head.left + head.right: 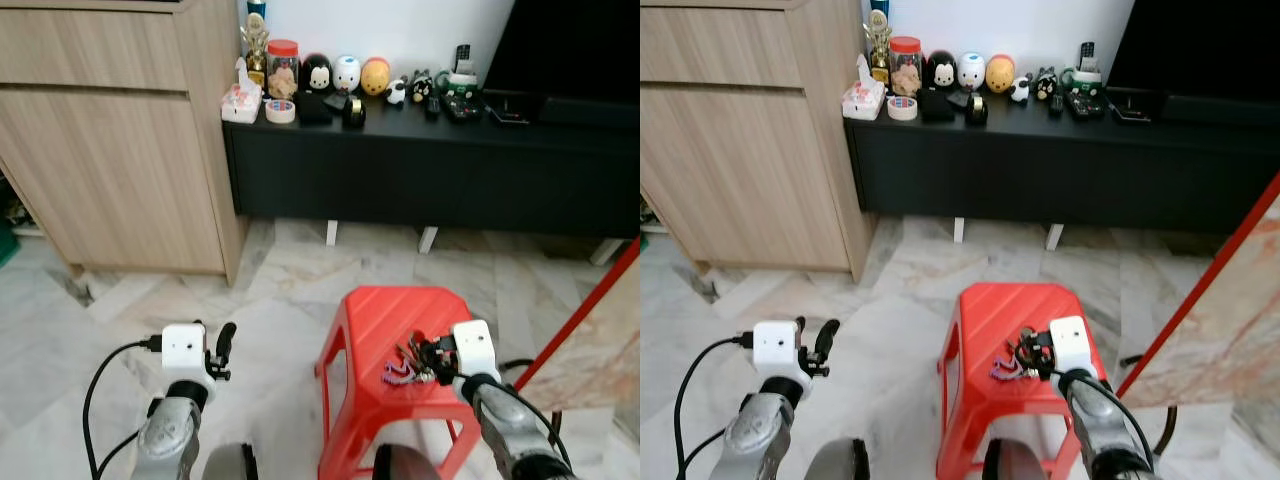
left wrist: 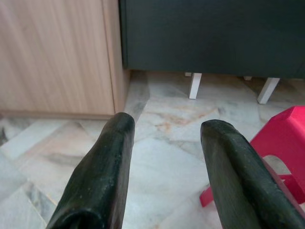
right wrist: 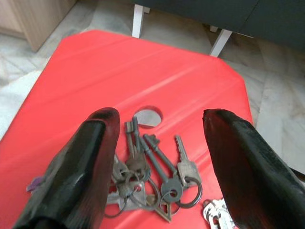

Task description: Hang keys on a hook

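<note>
A bunch of metal keys [image 3: 152,179] on rings lies on top of a red plastic stool [image 1: 372,312], near the small hole in its seat. My right gripper [image 3: 161,117] hovers open just over the keys [image 1: 404,370], one finger on each side of the bunch and touching nothing. In the head view the right gripper [image 1: 424,352] is over the stool's right half. To the left of the stool, my left gripper [image 1: 213,336] is held open above the marble floor, with nothing between its fingers [image 2: 109,157].
A light wooden cabinet [image 1: 110,150] stands at the left. A long black low console [image 1: 430,170] runs along the back wall, with figurines, a jar and remotes on top. A red-edged board [image 1: 600,340] leans at the right. Marble floor surrounds the stool.
</note>
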### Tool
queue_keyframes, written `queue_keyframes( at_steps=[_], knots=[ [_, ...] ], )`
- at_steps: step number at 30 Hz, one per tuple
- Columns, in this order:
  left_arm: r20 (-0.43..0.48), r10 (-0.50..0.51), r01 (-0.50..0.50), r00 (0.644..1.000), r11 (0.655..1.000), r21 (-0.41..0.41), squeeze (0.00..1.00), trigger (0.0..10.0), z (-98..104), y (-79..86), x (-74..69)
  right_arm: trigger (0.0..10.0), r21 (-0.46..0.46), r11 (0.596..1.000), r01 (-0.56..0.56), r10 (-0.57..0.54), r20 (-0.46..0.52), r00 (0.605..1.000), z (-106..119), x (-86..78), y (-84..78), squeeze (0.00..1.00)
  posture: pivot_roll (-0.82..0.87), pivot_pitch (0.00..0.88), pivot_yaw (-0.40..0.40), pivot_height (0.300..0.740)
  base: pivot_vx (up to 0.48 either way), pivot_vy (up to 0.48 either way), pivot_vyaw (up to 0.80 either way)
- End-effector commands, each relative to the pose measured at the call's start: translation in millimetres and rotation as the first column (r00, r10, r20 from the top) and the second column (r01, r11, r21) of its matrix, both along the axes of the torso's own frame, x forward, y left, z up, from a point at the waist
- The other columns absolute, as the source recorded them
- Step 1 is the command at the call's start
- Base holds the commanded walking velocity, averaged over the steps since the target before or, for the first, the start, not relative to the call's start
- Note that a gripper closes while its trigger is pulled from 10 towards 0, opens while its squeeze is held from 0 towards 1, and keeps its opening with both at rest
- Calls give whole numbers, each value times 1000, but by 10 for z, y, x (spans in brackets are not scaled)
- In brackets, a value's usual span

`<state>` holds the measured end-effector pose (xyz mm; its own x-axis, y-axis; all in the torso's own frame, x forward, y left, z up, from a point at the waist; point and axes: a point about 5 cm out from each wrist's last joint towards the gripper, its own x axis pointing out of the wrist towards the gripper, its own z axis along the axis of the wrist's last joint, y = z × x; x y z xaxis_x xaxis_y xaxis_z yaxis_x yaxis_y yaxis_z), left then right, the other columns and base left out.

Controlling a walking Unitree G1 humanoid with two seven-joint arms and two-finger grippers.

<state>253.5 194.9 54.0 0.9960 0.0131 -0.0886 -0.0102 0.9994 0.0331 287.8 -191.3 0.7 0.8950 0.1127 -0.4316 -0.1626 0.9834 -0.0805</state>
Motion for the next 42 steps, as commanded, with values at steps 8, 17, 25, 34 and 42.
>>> queue_keyframes(
  at_steps=[8, 17, 25, 34, 42],
  knots=[
    [8, -34, 34, 999, 999, -10, 0, 10000, 19, -70, 13, 10000, 6, 999, 34, -34, 6, 999, 23, 24, -51, 0, 107, 0, -92, 591, 356, 0, 0],
    [-4, -34, 34, 999, 999, -10, 0, 10000, -8, -62, -8, 10000, -64, 996, -57, 57, -2, 998, 38, 34, -50, 0, 111, 0, -92, 591, 0, 0, 0],
    [-8, -40, 40, 999, 999, -12, 0, 10000, -11, -72, -9, 10000, -130, 963, -237, 234, -39, 971, 115, 86, -83, 0, 112, 0, -91, 591, 0, 0, 0],
    [-15, -42, 42, 999, 999, -9, 0, 10000, -22, -56, -27, 10000, -164, 856, -491, 464, -176, 868, 136, 48, -143, 0, 117, 0, -88, 591, 0, 0, 0],
    [-17, -51, 51, 999, 999, -8, 0, 10000, -22, -71, 3, 10000, -184, 827, -531, 463, -312, 830, -13, -73, -195, 0, 113, 0, -82, 591, 0, 0, 0]
  ],
)
